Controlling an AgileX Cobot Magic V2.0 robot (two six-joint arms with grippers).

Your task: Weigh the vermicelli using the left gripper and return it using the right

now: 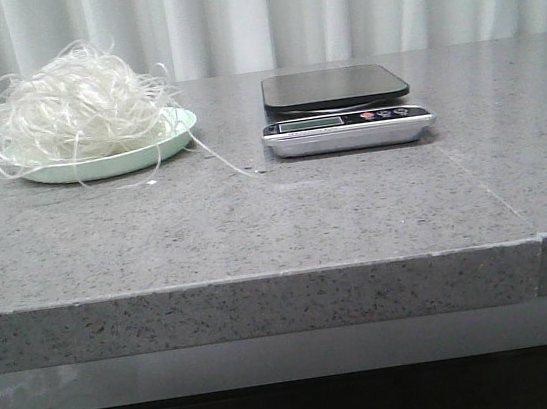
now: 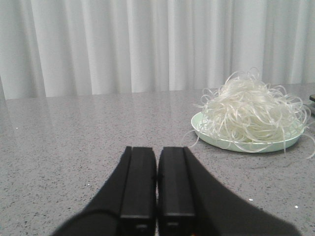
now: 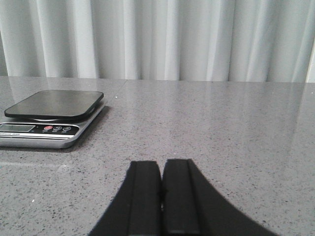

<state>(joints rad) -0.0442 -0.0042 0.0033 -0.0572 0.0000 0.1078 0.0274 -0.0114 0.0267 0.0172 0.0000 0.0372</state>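
The vermicelli (image 1: 74,108) is a fluffy off-white tangle heaped on a pale green plate (image 1: 136,159) at the table's back left. It also shows in the left wrist view (image 2: 253,110) on the plate (image 2: 221,141). A kitchen scale (image 1: 341,105) with a black platform stands at the back centre; it shows in the right wrist view (image 3: 51,118) too. My left gripper (image 2: 157,150) is shut and empty, low over the table, apart from the plate. My right gripper (image 3: 161,163) is shut and empty, apart from the scale. Neither gripper shows in the front view.
The grey speckled stone table (image 1: 285,213) has a front edge near the camera and a seam (image 1: 538,240) at its right. White curtains (image 1: 328,6) hang behind. A stray noodle strand (image 1: 228,162) lies on the table between plate and scale.
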